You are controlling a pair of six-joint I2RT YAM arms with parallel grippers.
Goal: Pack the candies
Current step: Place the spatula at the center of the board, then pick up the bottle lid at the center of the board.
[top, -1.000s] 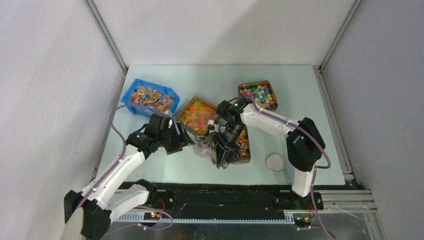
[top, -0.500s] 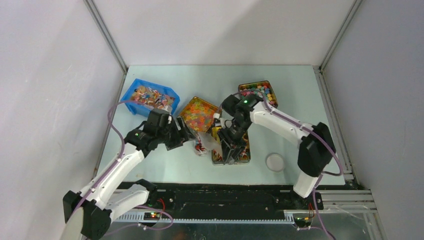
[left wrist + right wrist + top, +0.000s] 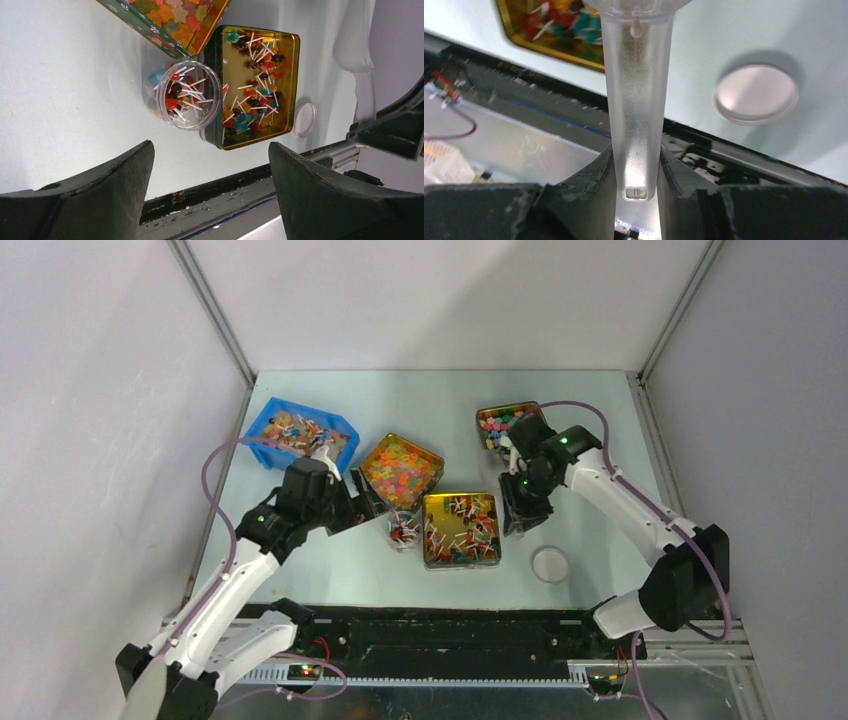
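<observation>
The candies [image 3: 462, 530], small coloured heads on white sticks, lie in a gold tin [image 3: 494, 558] at the table's middle. More candies [image 3: 181, 95] fill a clear round cup [image 3: 402, 531] standing against the tin's left side. My left gripper [image 3: 366, 502] hangs open just left of the cup, apart from it; in the left wrist view the left gripper [image 3: 210, 146] holds nothing. My right gripper [image 3: 520, 512] is to the right of the tin. In the right wrist view the right gripper [image 3: 636, 167] is shut on the handle of a clear plastic scoop [image 3: 636, 95].
A round white lid [image 3: 550, 564] lies right of the gold tin, near the front edge. A blue bin [image 3: 343, 424] of sweets stands back left, a tin of star gummies [image 3: 400, 468] behind the cup, and a tin of coloured cubes [image 3: 496, 421] behind the right arm.
The right arm swung from over the gold tin to its right side, scoop still in its grip. The left gripper opened wider and drew back a little from the cup.
</observation>
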